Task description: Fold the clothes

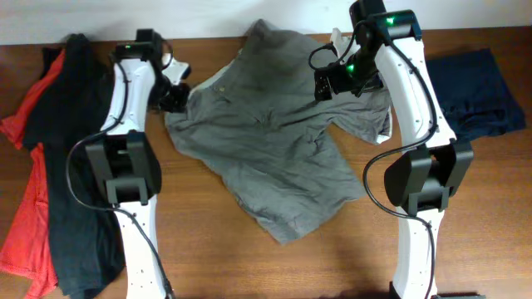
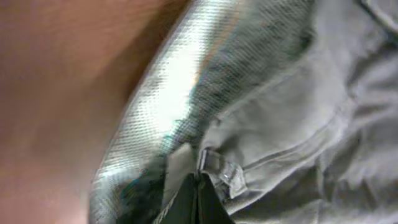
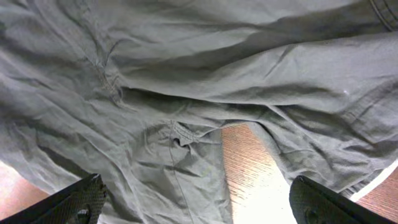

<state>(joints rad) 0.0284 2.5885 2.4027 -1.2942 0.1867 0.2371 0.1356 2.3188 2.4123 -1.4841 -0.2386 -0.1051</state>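
Note:
The taupe shorts lie crumpled and spread across the middle of the table. My left gripper is at their left edge, shut on the cloth near a belt loop by the pale inner waistband. My right gripper is open and hovers over the shorts' upper right part. In the right wrist view its two fingertips are wide apart above wrinkled taupe cloth and a strip of bare table.
A black garment and a red garment lie in a pile at the left. A navy garment lies at the right. The wooden table shows in front of the shorts.

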